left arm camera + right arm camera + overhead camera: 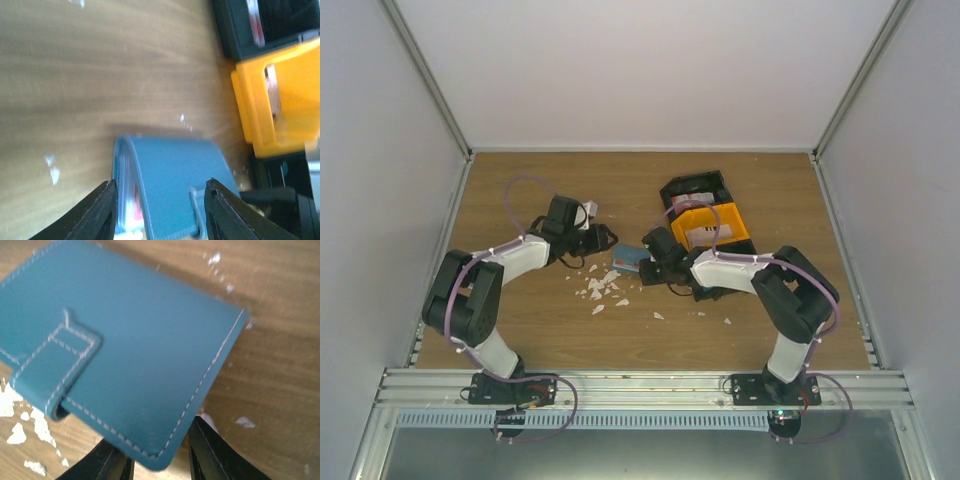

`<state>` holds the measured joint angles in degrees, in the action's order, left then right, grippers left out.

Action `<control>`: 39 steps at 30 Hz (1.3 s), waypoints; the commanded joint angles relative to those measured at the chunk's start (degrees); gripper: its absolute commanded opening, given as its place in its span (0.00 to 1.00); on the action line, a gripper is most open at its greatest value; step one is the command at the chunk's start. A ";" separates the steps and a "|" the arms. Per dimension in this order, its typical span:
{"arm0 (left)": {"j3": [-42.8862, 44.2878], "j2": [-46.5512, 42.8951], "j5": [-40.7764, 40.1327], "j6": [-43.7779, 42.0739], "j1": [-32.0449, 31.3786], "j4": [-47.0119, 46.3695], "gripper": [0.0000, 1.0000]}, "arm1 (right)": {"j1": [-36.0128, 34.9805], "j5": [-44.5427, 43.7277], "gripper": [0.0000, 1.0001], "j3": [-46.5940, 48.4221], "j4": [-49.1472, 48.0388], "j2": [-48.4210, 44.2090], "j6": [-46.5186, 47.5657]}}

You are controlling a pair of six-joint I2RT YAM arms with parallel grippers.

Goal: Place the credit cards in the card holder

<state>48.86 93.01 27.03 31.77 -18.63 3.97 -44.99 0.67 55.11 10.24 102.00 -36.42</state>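
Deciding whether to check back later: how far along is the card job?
Done: a white-and-red card edge shows inside the card holder. In hand: the right tool is at the holder's corner, grip unclear; the left tool stands open before it. Left: a card in the orange bin and another card in the black bin.

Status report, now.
Left gripper: jaws apart short of card holder. Right gripper: jaws part open at its corner. One card showing inside. White scraps on table, orange bin close.
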 commanded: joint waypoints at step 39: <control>7.65 13.26 12.05 -7.40 -0.98 4.09 0.41 | 2.05 0.96 0.52 -4.33 -14.04 -5.17 22.81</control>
<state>57.17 108.31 38.74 24.60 -19.03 7.75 -42.00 1.61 49.10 -1.63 97.12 -15.38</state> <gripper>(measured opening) 0.413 0.506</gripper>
